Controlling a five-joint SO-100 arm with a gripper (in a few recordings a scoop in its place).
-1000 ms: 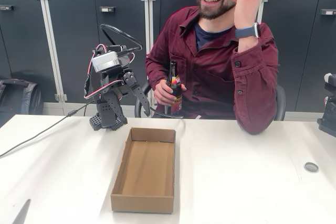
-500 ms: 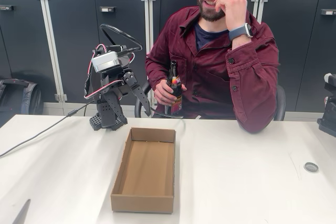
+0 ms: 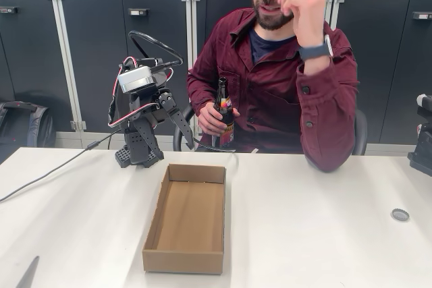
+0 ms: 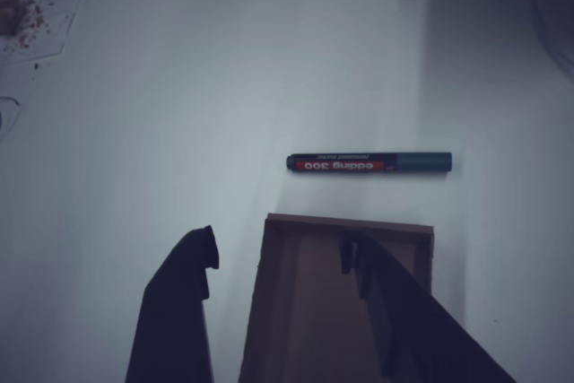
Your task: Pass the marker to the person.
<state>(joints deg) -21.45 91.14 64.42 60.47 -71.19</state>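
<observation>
In the fixed view the arm sits folded at the table's back edge, left of the cardboard box — a rest pose, I judge, nothing carried. The gripper hangs released, jaws apart and empty, in the wrist view. The marker lies flat just beyond the box's far end, long axis left-right, green cap pointing right. The person holds a bottle.

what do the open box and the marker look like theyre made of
The box looks like plain brown cardboard: matte, with folded walls and raw edges. The marker, lying on the white table beyond the box in the wrist view, seems smooth plastic or coated metal, with a printed label; the dim picture leaves that open.
</observation>
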